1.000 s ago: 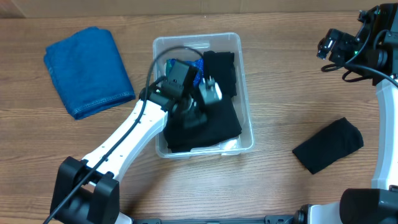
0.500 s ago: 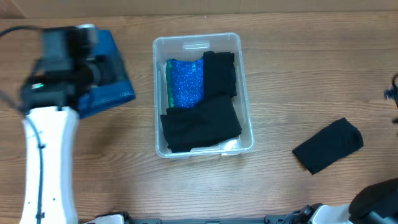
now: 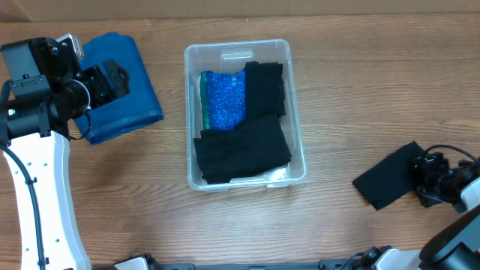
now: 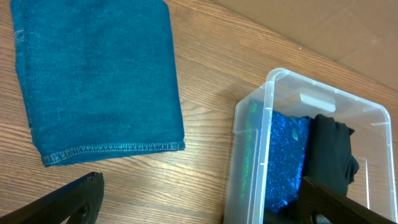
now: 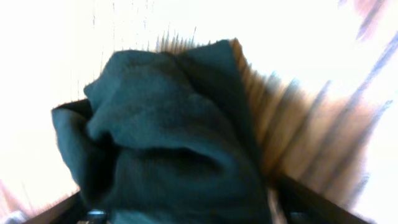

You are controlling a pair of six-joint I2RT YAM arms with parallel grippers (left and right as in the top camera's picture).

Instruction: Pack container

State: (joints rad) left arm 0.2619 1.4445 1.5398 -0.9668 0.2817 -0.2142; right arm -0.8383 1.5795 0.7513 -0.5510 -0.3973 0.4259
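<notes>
The clear container (image 3: 298, 112) stands mid-table. It holds a sparkly blue cloth (image 3: 223, 97) and two black cloths (image 3: 264, 86) (image 3: 241, 150). My left gripper (image 3: 112, 79) is open and empty, hovering over the right part of a folded blue towel (image 3: 127, 105). The left wrist view shows that towel (image 4: 93, 81) and the container's near wall (image 4: 249, 143) between the spread fingers (image 4: 199, 211). My right gripper (image 3: 424, 176) is low at the right end of a folded black cloth (image 3: 386, 180). In the blurred right wrist view the cloth (image 5: 168, 130) lies between the open fingers (image 5: 193, 208).
A wooden table top (image 3: 345, 67) carries everything. A cardboard-coloured strip (image 3: 300, 7) runs along the far edge. The left arm's white link (image 3: 41, 195) stretches down the left side.
My left arm has pulled out of the container and swung left over the blue towel. My right arm has come down from the far right corner to the black cloth.
</notes>
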